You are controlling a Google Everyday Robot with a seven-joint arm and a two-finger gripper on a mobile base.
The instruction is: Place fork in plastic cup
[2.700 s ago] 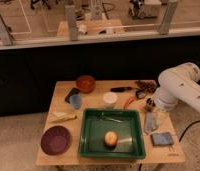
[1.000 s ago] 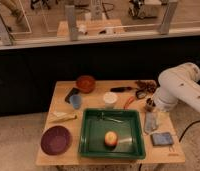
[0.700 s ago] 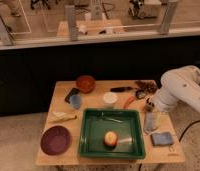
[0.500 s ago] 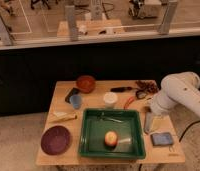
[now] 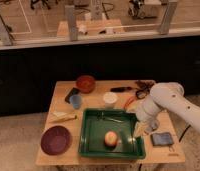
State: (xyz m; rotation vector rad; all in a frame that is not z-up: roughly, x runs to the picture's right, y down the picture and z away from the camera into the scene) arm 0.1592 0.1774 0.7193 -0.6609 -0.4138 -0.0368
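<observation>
The fork (image 5: 112, 119) is a slim silver piece lying flat in the green tray (image 5: 93, 147), near the tray's far edge. The plastic cup (image 5: 75, 101) is a small light-blue tumbler standing upright on the table, left of the tray's far left corner. My gripper (image 5: 140, 130) hangs from the white arm (image 5: 165, 100) and points down over the tray's right edge. It is right of the fork and far right of the cup, touching neither.
An orange fruit (image 5: 110, 138) lies in the tray. A brown bowl (image 5: 85, 82), white cup (image 5: 109, 99) and black-handled tool (image 5: 120, 89) stand behind. A purple plate (image 5: 55, 140) and yellowish stick (image 5: 63, 118) lie left, and a blue pad (image 5: 162, 139) lies right.
The arm has swung left and down from the table's right side, bringing the gripper over the right edge of the tray. The objects have not moved.
</observation>
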